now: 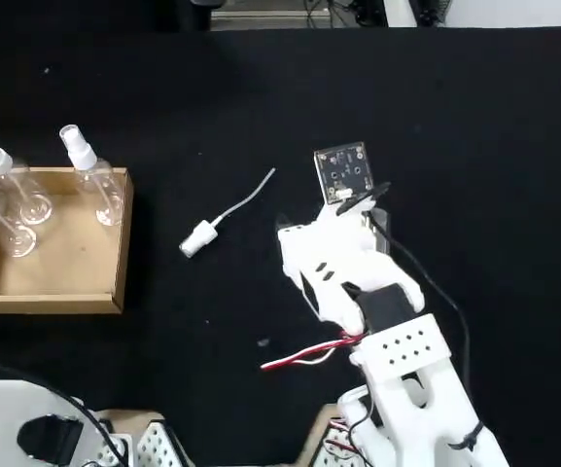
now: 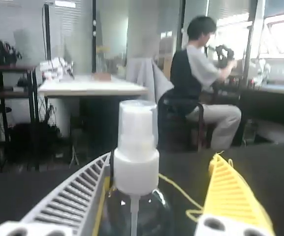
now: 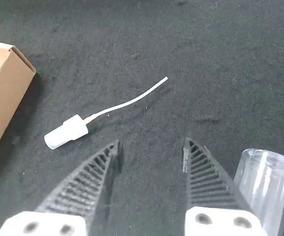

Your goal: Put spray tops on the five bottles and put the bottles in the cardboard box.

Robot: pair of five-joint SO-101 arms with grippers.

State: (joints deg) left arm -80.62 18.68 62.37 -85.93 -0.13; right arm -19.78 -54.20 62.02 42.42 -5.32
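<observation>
High view over the black desk [image 1: 474,107]: three capped bottles [image 1: 93,185] are seen standing in the cardboard box [image 1: 122,255] near the desk's edge, so that share of the job is judged done. One loose spray top [image 1: 200,238] lies on its side between the box and the right arm [image 1: 358,282], with its thin tube pointing away from the box.

From the right wrist view, the right tool [image 3: 151,162] is shown partly open and empty above the desk, aimed toward that spray top. The stance is judged to be a line-up for picking it up. An uncapped bottle [image 3: 266,182] lies on its side just beside the tool, outside its span. It is thought to be placed near so that the top need only be carried a short way to it.

From the left wrist view, a fourth capped bottle [image 2: 134,152] is framed upright within the left tool [image 2: 161,160]. Whether it is clamped there cannot be told. It is judged to be next for the box.

Two bottles are thus reckoned outstanding: one to be capped, both to be boxed. The slim tube could let the top roll or swing when it is lifted.
</observation>
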